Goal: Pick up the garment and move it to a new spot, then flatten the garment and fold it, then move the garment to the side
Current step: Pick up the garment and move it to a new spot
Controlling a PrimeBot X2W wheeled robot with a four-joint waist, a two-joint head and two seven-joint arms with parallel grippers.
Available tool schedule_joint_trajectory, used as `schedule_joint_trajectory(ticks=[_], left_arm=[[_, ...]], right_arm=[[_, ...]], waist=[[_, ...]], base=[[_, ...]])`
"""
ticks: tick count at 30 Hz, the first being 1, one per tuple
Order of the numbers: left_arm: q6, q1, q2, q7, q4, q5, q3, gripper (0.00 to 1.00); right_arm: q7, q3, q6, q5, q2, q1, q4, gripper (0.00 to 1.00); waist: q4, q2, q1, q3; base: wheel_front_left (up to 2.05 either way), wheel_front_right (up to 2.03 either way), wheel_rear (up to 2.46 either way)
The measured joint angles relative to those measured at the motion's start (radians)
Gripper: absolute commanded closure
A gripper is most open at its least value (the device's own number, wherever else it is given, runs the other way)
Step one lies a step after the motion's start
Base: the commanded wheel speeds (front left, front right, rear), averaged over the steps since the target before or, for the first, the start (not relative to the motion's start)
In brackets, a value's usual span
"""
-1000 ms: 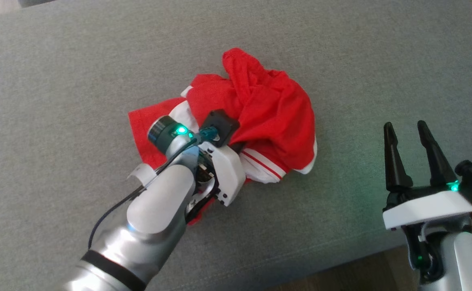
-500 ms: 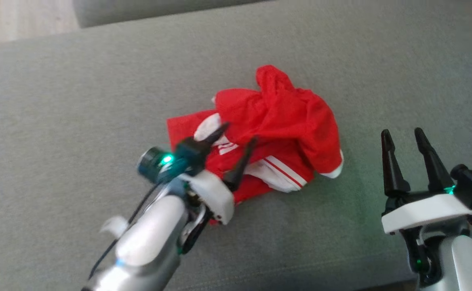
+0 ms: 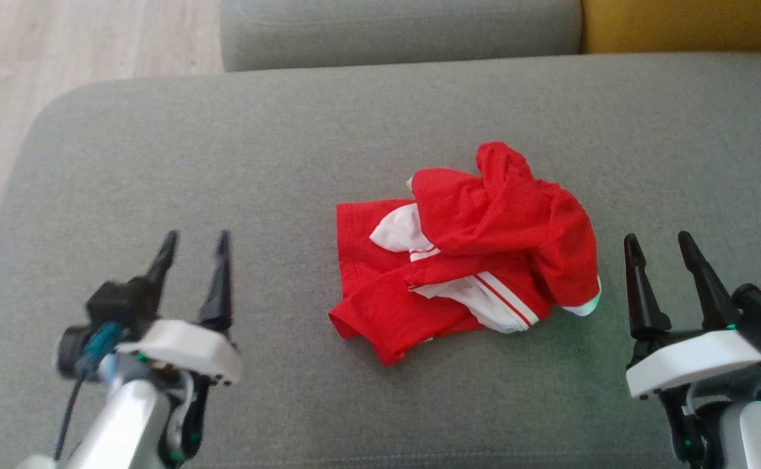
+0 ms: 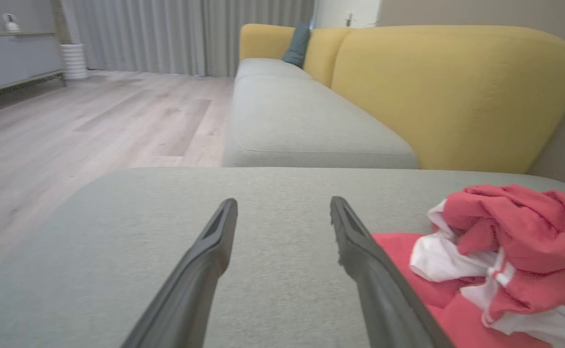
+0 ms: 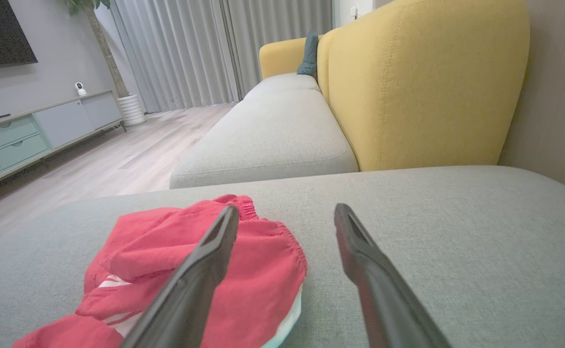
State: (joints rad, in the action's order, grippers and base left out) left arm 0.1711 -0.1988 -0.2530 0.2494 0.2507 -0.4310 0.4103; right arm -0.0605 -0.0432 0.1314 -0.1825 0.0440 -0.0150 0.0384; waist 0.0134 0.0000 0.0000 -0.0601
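— Grey, finely woven seat cushion [image 3: 159,150] on the head camera, rounded at its corner. What's lying on it?

— I see the garment [image 3: 485,221] near the middle. It is soft red cloth crumpled in a heap, with white panels and thin red-and-white stripes among the folds. My left gripper [image 3: 197,236] hovers well left of the garment. My right gripper [image 3: 657,238] is just right of it, not touching. Both have their fingers parted and hold nothing.

— Left wrist?

— Dark tapered fingers are spread over bare weave. The garment sits to that view's right, its flat red edge passing behind the finger there. Beyond the garment I see a smooth yellow backrest [image 4: 447,92] and pale wooden floor [image 4: 94,121].

— Right wrist?

— Fingers apart, empty. The garment bunches behind the finger at that view's left, with a gathered elastic hem on top. Past the garment are pleated grey curtains [image 5: 181,48] and a low sideboard [image 5: 31,130].
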Motion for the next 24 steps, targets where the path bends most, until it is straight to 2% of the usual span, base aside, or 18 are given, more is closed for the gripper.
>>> schedule_joint_trajectory(ticks=[6,12,24], left_arm=[[0.004,0.096,-0.035,0.000,-0.056,0.009,-0.056,0.00],[-0.005,0.119,-0.055,0.000,-0.066,0.035,-0.049,0.00],[0.006,0.160,-0.063,-0.003,-0.091,0.052,-0.031,0.00]], right_arm=[[-0.011,0.000,0.000,0.008,0.000,-0.019,0.012,0.00],[-0.024,-0.001,0.000,0.011,0.000,-0.056,0.017,0.00],[-0.037,-0.004,0.000,0.016,0.000,-0.102,0.036,0.00]], waist=[[0.022,0.0000,0.0000,0.035],[0.019,0.0000,0.0000,0.062],[0.010,0.0000,0.0000,0.086]], base=[[0.00,0.00,0.00],[0.00,0.00,0.00],[0.00,0.00,0.00]])
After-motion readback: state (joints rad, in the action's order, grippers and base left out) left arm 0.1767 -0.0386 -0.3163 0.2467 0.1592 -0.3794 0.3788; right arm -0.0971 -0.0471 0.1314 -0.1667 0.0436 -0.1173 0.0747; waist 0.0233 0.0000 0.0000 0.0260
